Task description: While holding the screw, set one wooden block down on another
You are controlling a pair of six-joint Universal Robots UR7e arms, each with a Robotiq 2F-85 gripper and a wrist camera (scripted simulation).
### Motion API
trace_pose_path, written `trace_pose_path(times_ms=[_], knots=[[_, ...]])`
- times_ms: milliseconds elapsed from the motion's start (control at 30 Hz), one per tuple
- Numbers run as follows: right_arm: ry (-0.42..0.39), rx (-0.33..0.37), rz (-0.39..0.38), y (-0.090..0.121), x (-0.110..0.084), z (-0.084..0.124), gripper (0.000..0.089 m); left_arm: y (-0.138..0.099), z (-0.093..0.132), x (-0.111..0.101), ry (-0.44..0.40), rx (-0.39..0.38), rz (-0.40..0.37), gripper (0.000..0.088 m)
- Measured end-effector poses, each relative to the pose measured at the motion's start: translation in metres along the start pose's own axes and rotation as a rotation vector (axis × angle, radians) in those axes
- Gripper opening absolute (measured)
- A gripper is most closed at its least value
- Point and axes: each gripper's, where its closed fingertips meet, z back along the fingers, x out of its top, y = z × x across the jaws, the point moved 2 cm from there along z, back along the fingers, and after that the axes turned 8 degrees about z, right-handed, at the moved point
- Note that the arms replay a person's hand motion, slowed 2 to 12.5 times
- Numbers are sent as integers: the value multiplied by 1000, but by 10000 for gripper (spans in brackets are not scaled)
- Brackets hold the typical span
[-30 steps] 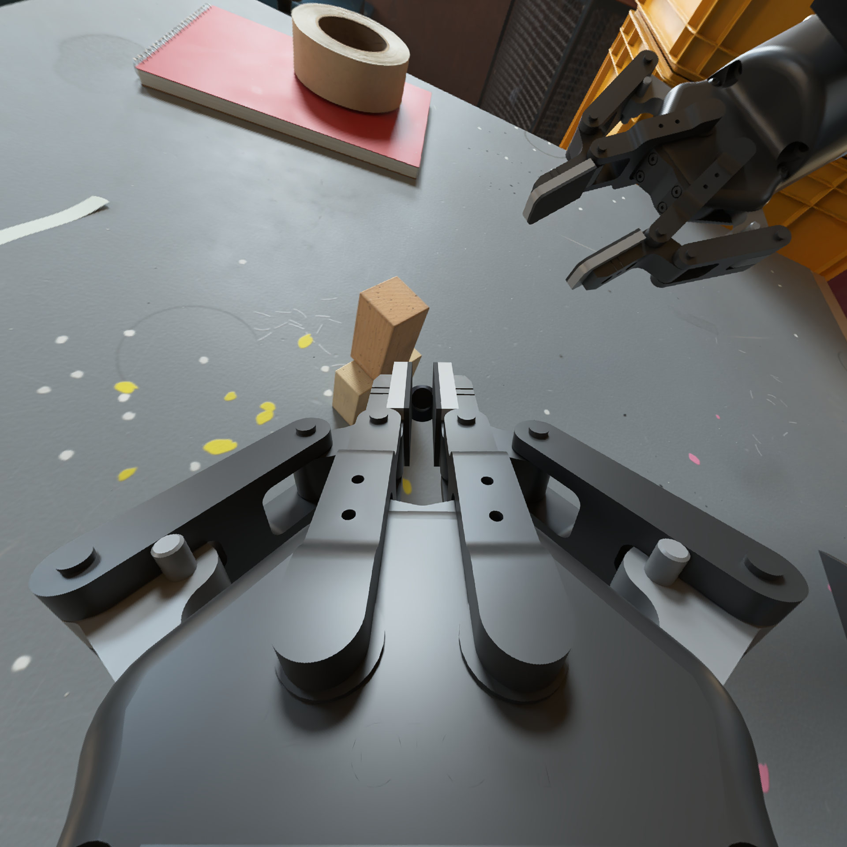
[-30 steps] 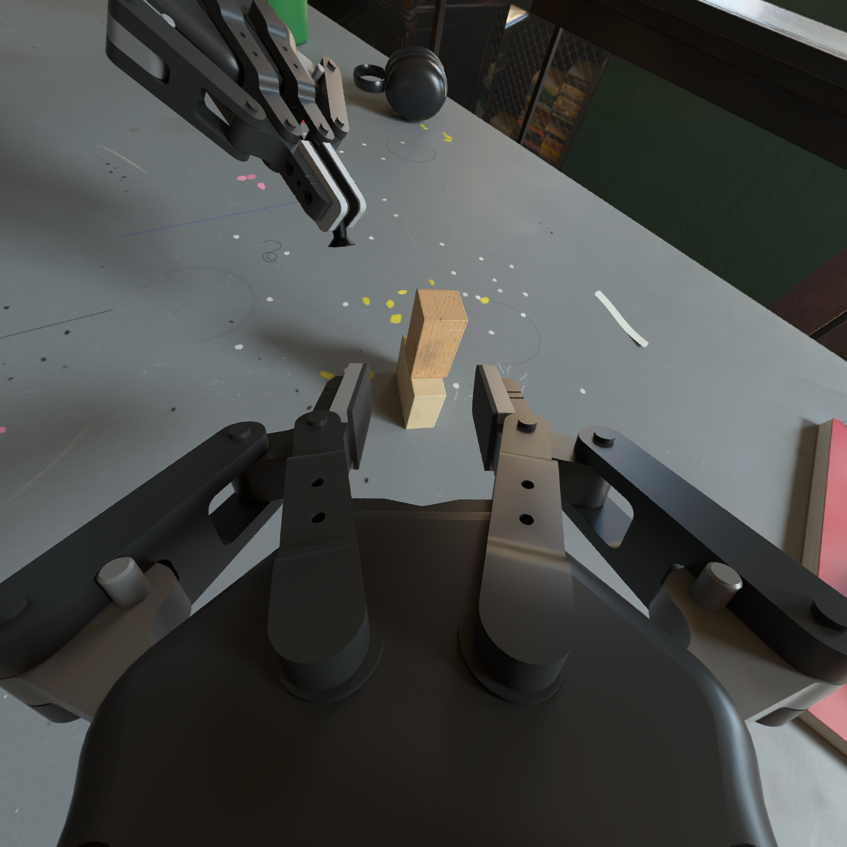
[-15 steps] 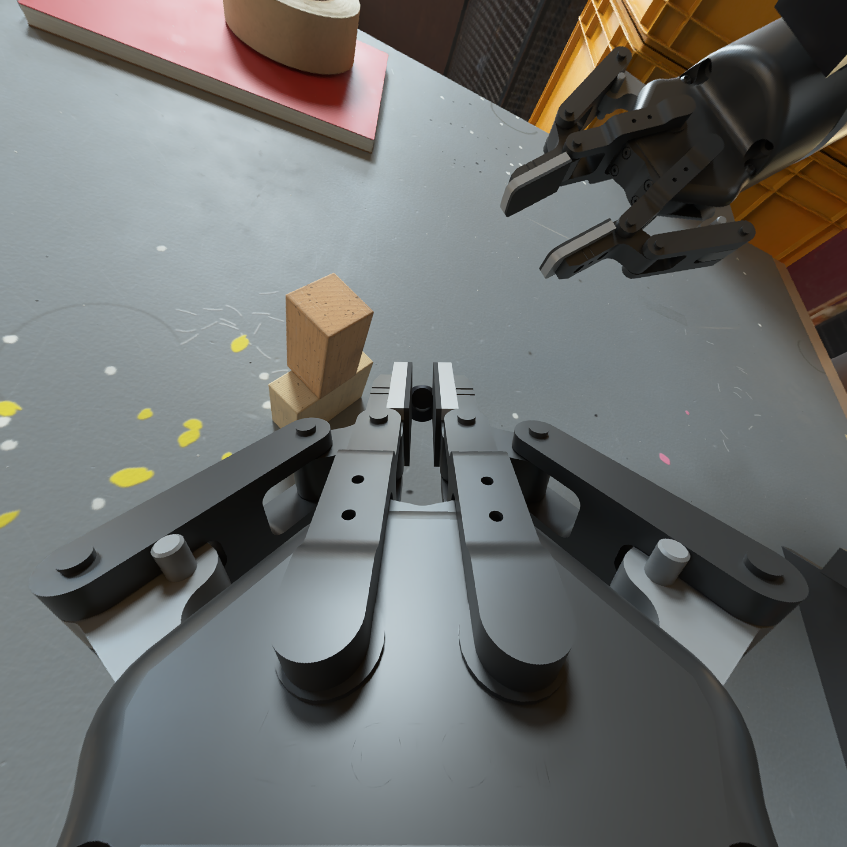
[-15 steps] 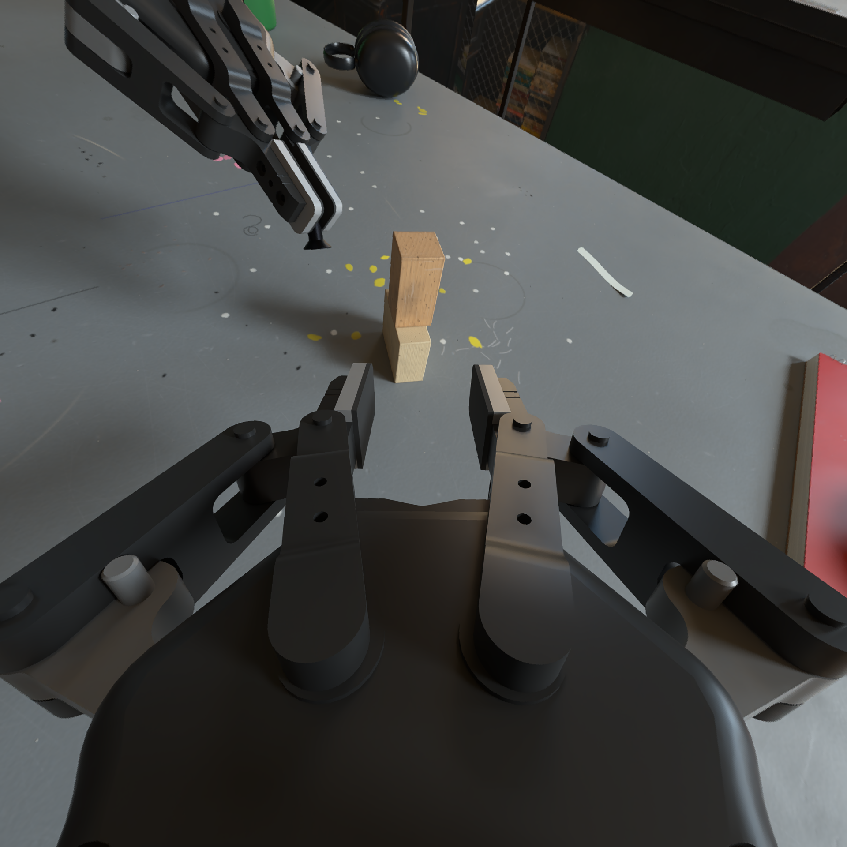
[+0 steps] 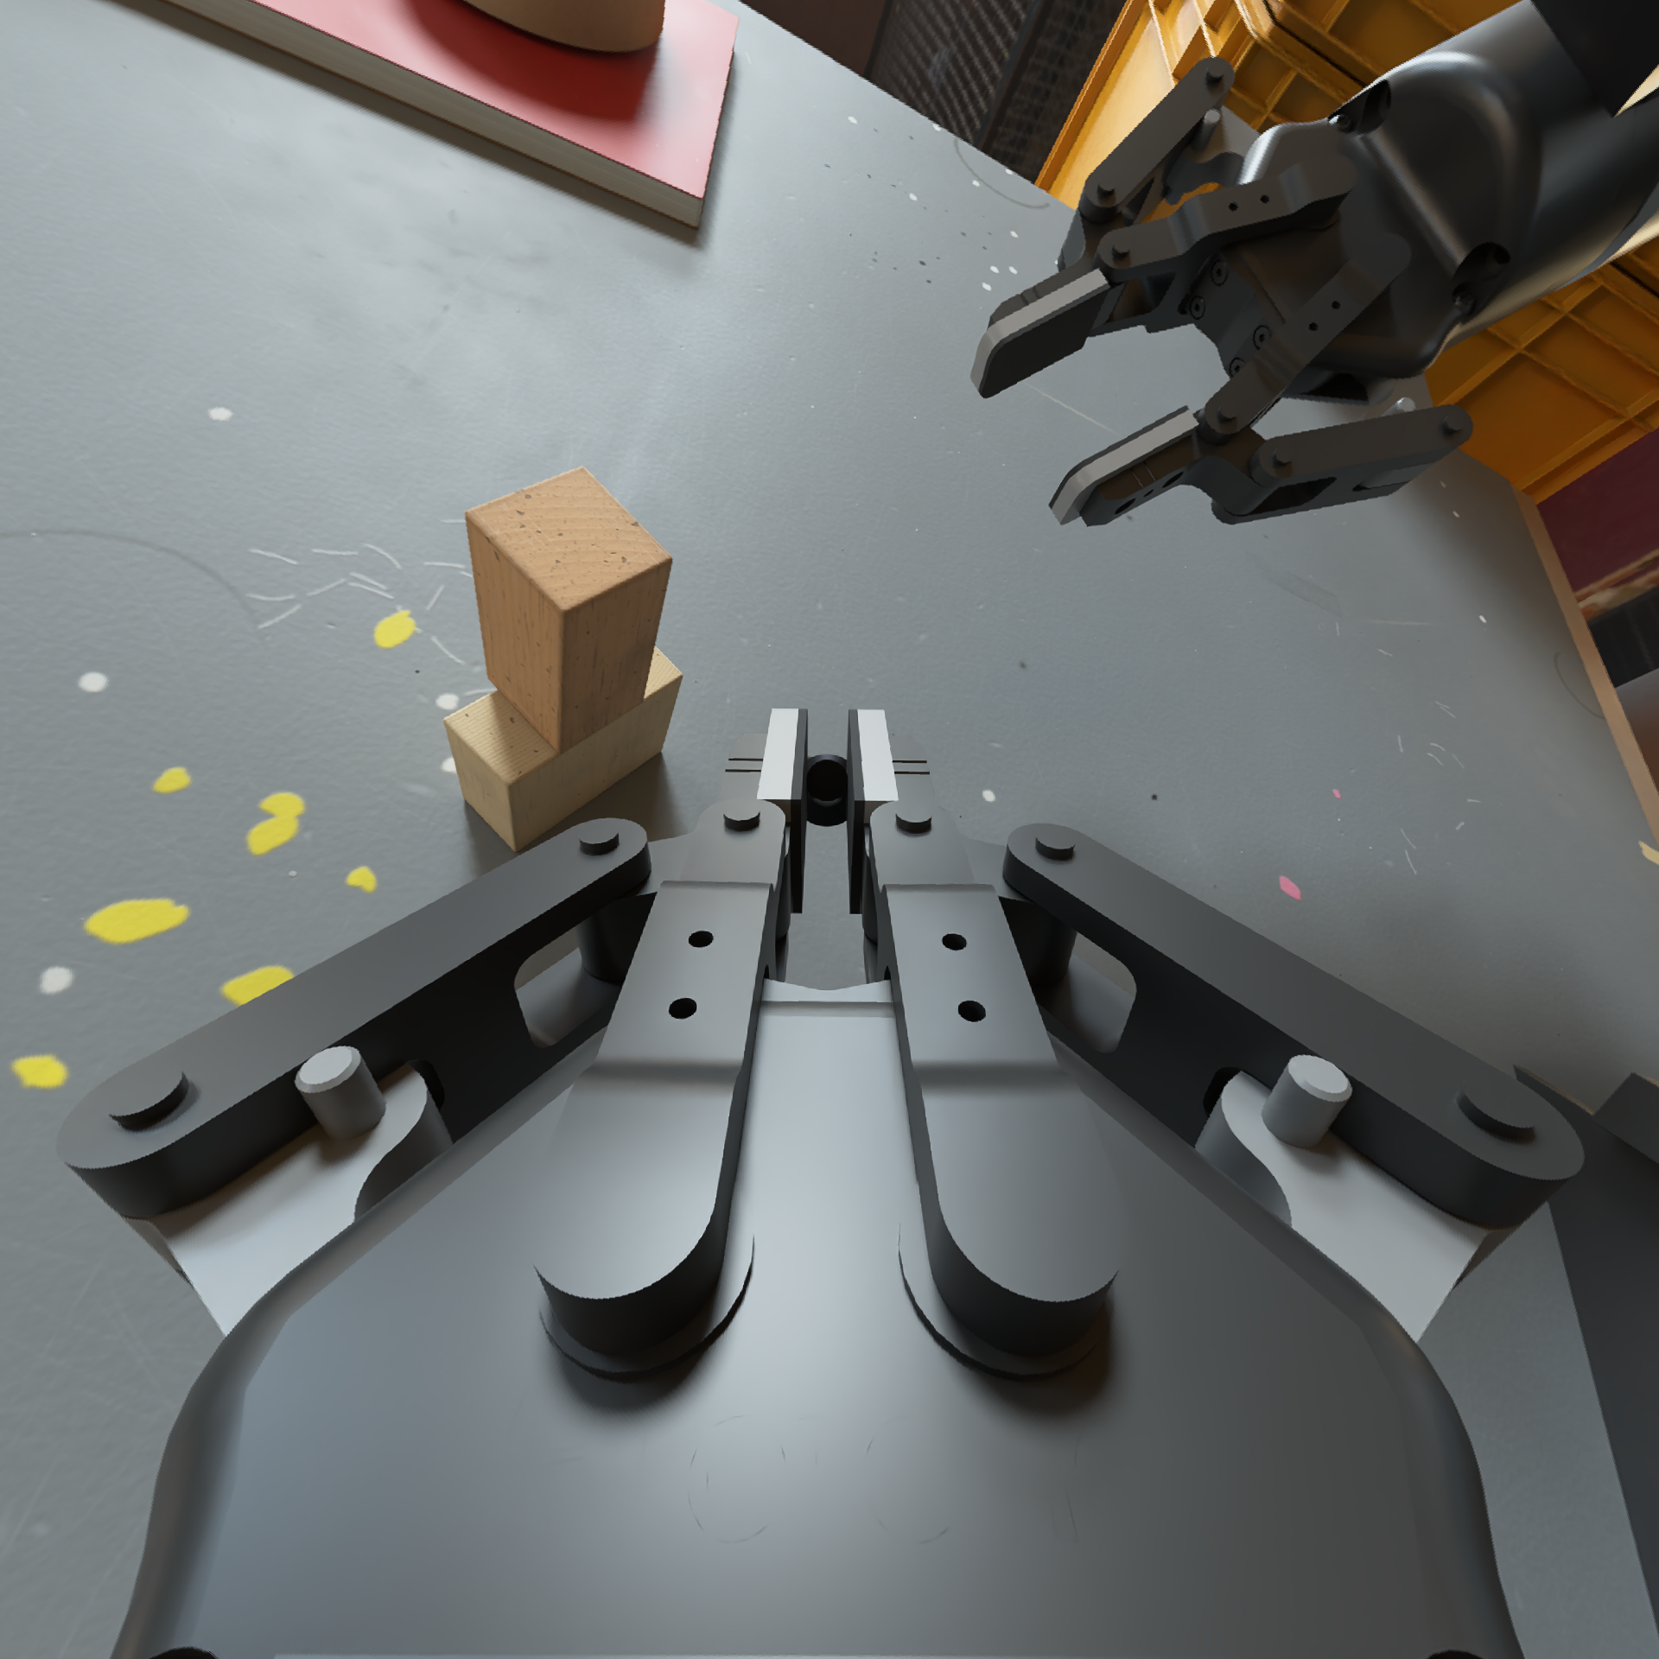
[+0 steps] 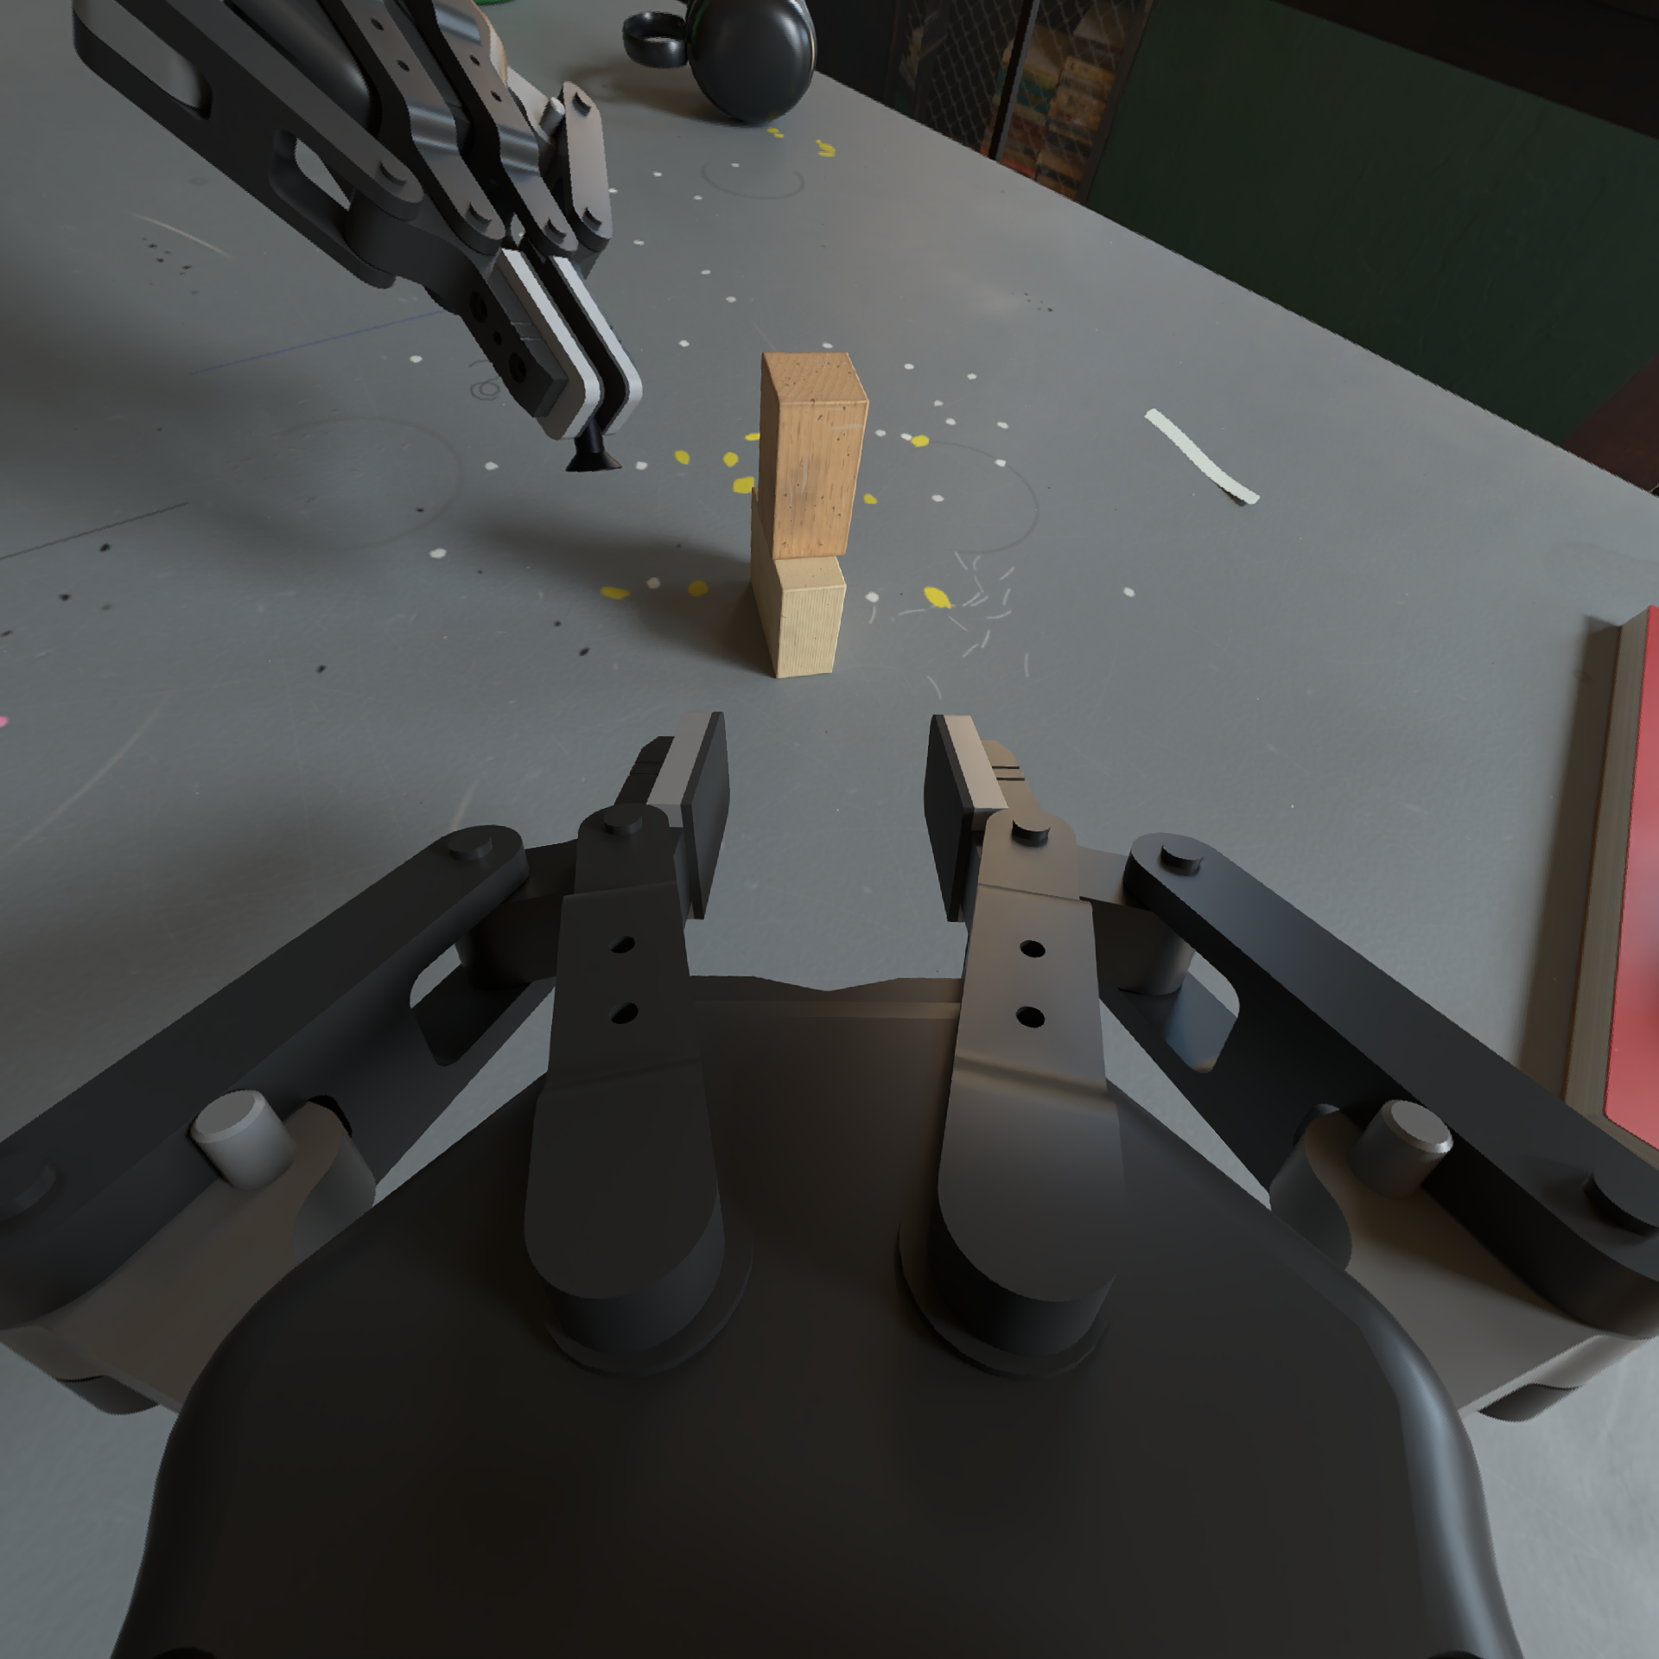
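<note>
The grey desk (image 6: 1257,718) lay mostly bare around the stack, with open surface on every side of it; its far edge ran diagonally behind, and a red notebook (image 6: 1629,898) sat near the right edge in the right wrist view. A black round object (image 6: 750,49) rested by the far edge, and a white strip (image 6: 1201,455) lay well apart from the blocks. The darker wooden block (image 6: 812,453) stood upright on the paler wooden block (image 6: 799,615), turned slightly askew on it. The right tool (image 6: 826,799) hung short of the stack with its fingers spread wide and nothing between them. The left tool (image 5: 826,763) was pinched narrow on the black screw (image 6: 592,453), held above the desk beside the stack.
</note>
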Motion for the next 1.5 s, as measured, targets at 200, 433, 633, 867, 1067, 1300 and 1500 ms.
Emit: trace_pose_path(times_ms=[200, 433, 633, 867, 1067, 1300, 1500], knots=[[5, 10, -8, 1, -4, -1, 401, -1, -4, -5, 11, -4, 10, 79], [36, 32, 0, 3, -10, -6, 410, -1, -6, -10, 18, -9, 18, 79], [60, 56, 4, 7, -15, -11, 423, -1, -6, -15, 27, -10, 21, 79], [71, 79, 5, 10, -16, -15, 438, -1, -6, -18, 31, -12, 24, 79], [76, 93, 8, 12, -17, -17, 449, -1, -6, -20, 29, -15, 30, 79], [84, 111, 6, 14, -19, -19, 451, -1, -5, -22, 28, -18, 36, 79], [95, 132, 9, 17, -21, -21, 458, -1, -5, -25, 29, -15, 40, 79]])
